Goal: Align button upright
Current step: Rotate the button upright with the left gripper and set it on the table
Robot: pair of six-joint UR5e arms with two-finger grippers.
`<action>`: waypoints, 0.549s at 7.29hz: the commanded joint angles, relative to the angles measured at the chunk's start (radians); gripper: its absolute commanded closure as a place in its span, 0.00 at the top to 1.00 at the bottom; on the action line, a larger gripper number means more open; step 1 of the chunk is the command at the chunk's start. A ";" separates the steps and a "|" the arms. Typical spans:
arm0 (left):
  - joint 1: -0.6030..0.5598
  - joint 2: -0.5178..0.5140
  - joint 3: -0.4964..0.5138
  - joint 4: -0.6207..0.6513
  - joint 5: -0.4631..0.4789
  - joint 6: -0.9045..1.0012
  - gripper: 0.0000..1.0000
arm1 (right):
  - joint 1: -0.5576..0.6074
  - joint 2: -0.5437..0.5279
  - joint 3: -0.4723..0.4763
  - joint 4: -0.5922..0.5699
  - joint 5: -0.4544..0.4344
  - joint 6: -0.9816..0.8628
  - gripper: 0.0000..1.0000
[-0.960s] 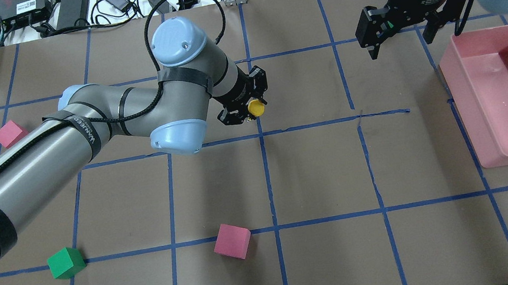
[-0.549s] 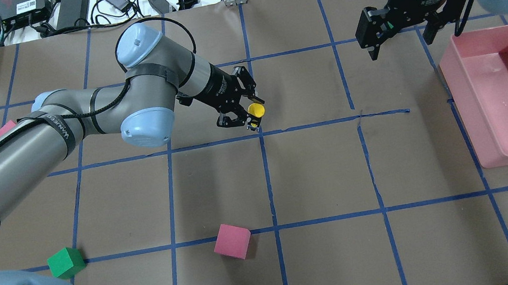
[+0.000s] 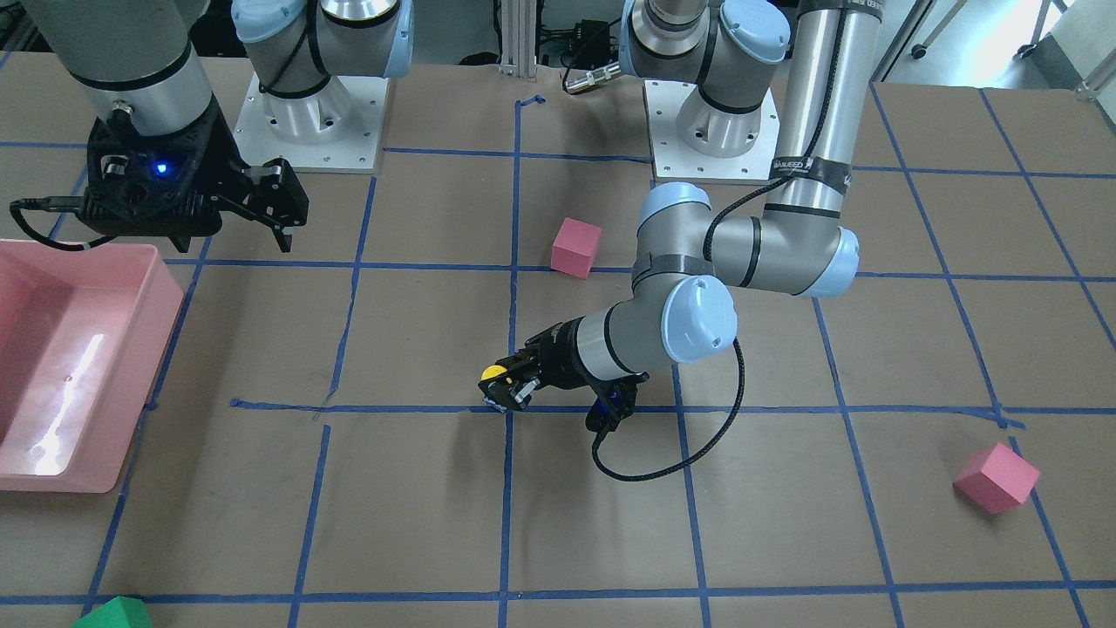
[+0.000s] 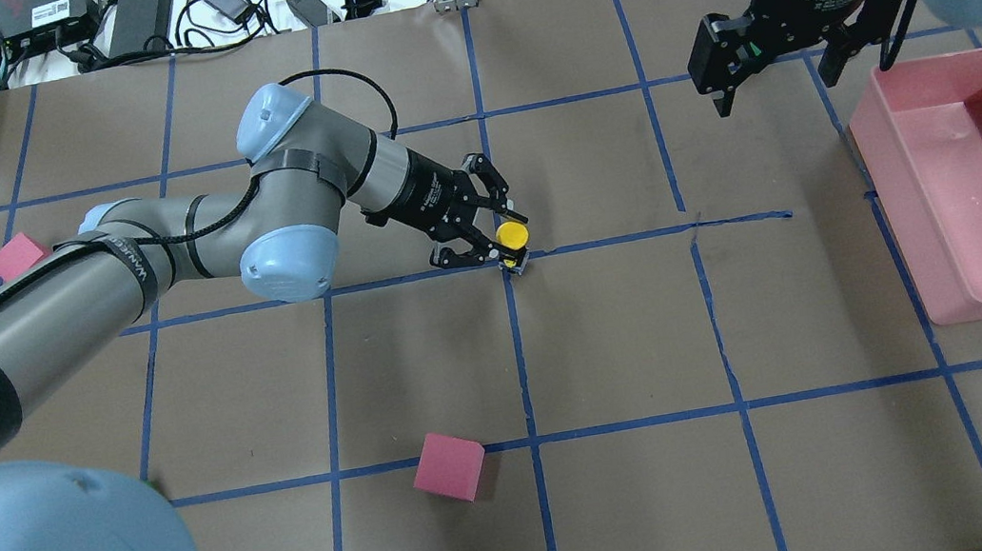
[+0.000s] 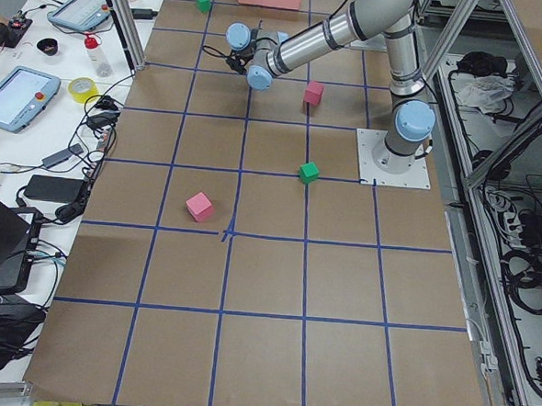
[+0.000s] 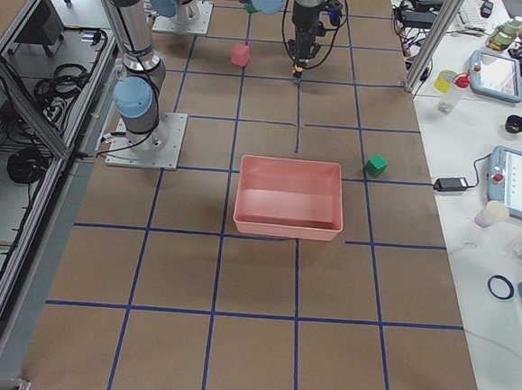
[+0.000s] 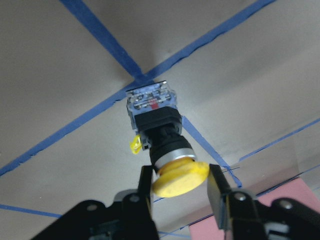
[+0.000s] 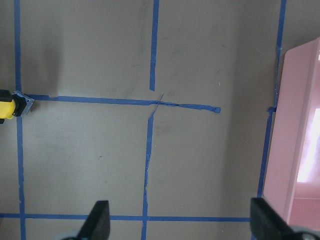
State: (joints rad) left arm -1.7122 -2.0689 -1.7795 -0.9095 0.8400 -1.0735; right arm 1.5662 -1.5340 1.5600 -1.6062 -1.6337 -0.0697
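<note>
The button [image 4: 511, 236] has a round yellow cap, a black body and a silvery-blue base. Its base rests on a blue tape crossing near the table's middle, and it leans a little. My left gripper [image 4: 507, 240] reaches in low and at a slant, shut on the button's yellow cap. In the left wrist view the fingers [image 7: 215, 186] press both sides of the cap [image 7: 180, 177], with the base [image 7: 152, 100] on the tape. The button also shows in the front view [image 3: 495, 376]. My right gripper [image 4: 777, 86] hangs open and empty at the far right, high above the table.
A pink bin [image 4: 892, 190] stands at the right edge, empty. One pink cube [image 4: 449, 466] lies in front of the middle, another [image 4: 18, 257] at far left. A green cube [image 3: 113, 615] lies near the left front. Cables and power bricks lie along the far edge.
My left arm has turned its wrist and lowered it a little. The button has gone from hanging in the air to resting with its base on the tape crossing. The right arm has not moved.
</note>
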 commanded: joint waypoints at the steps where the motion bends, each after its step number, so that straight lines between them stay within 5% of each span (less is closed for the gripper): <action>1: 0.003 -0.002 0.008 0.000 0.004 0.023 0.10 | 0.002 0.000 0.000 0.000 0.000 0.002 1.00; 3: 0.035 0.000 0.011 0.001 0.005 0.024 0.21 | 0.000 0.000 0.000 0.000 0.000 0.001 1.00; 4: 0.036 -0.003 0.000 0.006 0.005 0.024 0.47 | 0.002 0.000 0.000 0.000 0.000 -0.002 1.00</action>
State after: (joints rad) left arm -1.6839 -2.0707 -1.7721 -0.9075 0.8448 -1.0503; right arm 1.5667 -1.5340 1.5600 -1.6061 -1.6337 -0.0699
